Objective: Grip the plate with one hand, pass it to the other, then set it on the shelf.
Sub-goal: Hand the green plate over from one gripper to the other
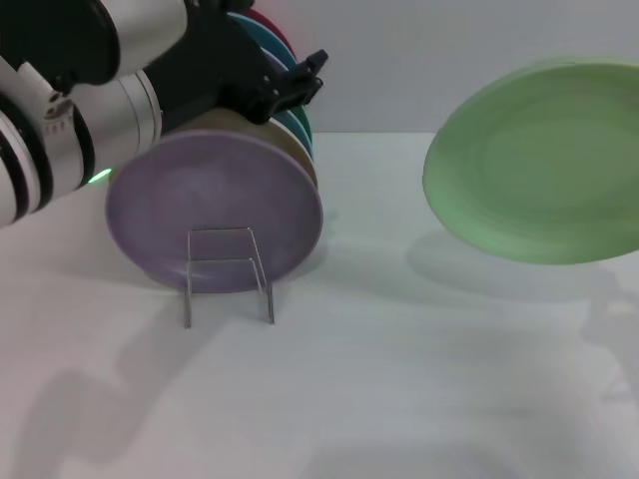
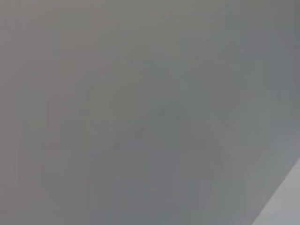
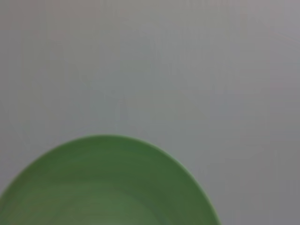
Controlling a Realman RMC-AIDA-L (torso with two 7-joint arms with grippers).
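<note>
The light mint-green plate hangs tilted in the air at the right of the head view, above its shadow on the table. It also fills the lower part of the right wrist view. The right gripper itself does not show in any view. The silver wire shelf stands left of centre with a lavender plate leaning in it. My left gripper, black on a white banded arm, is up over the plates at the back of the shelf, well apart from the mint plate.
Behind the lavender plate stand several more plates, beige, teal and red, upright in the rack. The white table stretches in front of and to the right of the shelf. The left wrist view shows only a plain grey surface.
</note>
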